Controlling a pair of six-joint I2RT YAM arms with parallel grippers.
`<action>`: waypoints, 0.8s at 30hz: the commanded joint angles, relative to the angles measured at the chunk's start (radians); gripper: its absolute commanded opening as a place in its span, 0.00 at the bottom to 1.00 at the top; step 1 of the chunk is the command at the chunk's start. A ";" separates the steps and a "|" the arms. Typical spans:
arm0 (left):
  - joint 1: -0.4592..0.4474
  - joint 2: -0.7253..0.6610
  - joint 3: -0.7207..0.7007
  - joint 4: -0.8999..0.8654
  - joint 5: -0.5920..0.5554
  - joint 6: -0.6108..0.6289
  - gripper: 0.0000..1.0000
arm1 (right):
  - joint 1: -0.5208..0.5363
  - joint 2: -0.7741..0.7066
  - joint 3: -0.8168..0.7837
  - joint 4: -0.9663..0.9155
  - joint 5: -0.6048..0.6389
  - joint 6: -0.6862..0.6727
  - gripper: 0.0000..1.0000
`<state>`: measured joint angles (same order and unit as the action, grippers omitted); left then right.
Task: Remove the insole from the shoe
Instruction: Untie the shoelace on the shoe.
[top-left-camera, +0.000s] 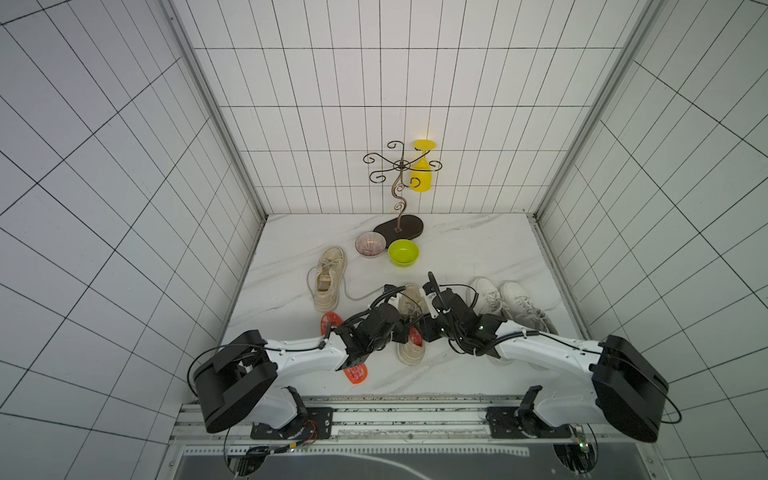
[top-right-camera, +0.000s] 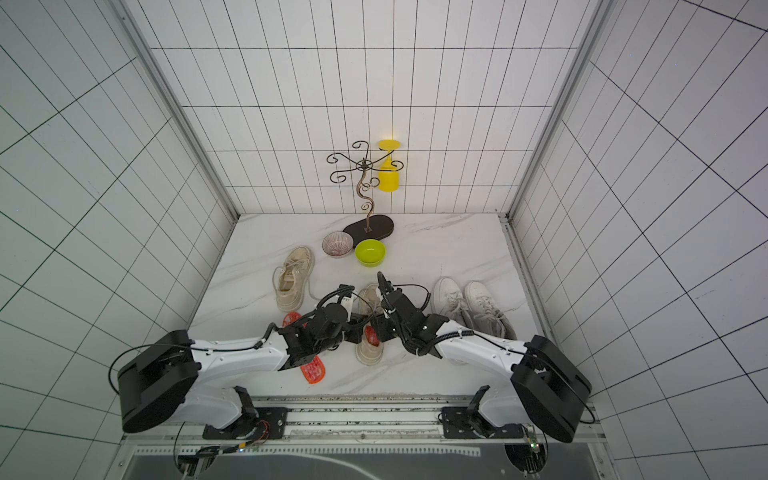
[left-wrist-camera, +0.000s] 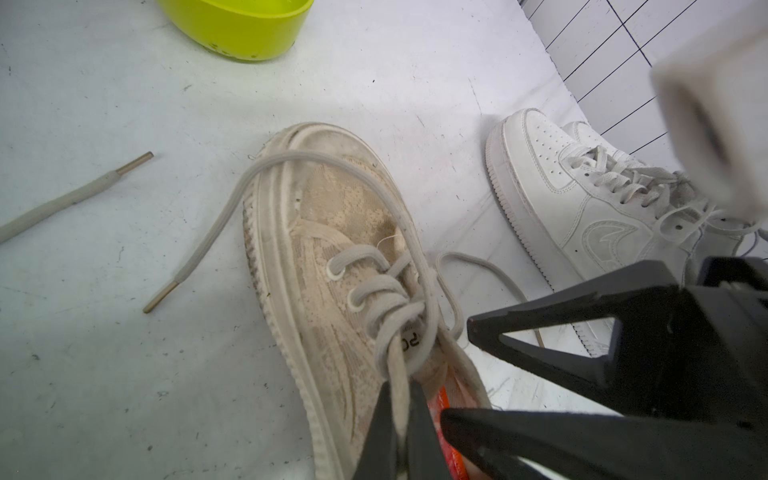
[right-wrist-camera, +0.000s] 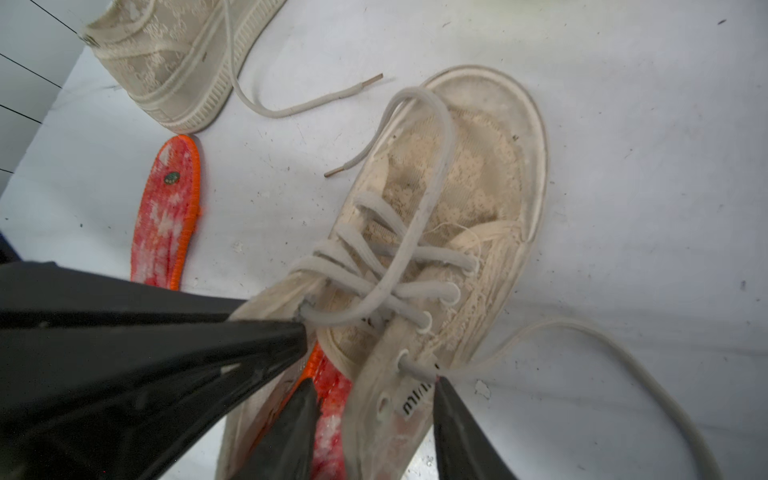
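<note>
My left pincer (left-wrist-camera: 401, 399) is clamped on the edge of the opening, holding the beige sneaker (right-wrist-camera: 478, 187) open near the counter's (top-left-camera: 457, 249) front edge. My right pincer (right-wrist-camera: 374, 382) stands apart: one finger inside against the orange insole (right-wrist-camera: 332, 399), one outside the sneaker's wall.

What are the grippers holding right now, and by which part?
Left gripper pinches the beige shoe at its laced opening edge. Right gripper straddles the shoe's side wall; grip unclear.
</note>
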<state>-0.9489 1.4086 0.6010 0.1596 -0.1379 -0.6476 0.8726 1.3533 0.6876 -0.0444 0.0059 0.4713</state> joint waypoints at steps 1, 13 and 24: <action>0.001 0.005 0.038 0.057 -0.001 -0.010 0.00 | 0.011 0.021 -0.008 -0.026 0.062 0.009 0.33; 0.066 -0.071 -0.069 -0.011 -0.048 -0.026 0.00 | -0.089 -0.058 -0.061 -0.186 0.266 0.022 0.00; 0.072 -0.028 -0.070 0.013 -0.011 -0.035 0.00 | -0.139 -0.044 -0.065 -0.146 0.183 0.027 0.00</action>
<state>-0.9016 1.3655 0.5381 0.1944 -0.0948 -0.6712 0.7605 1.2884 0.6529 -0.1158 0.0967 0.5137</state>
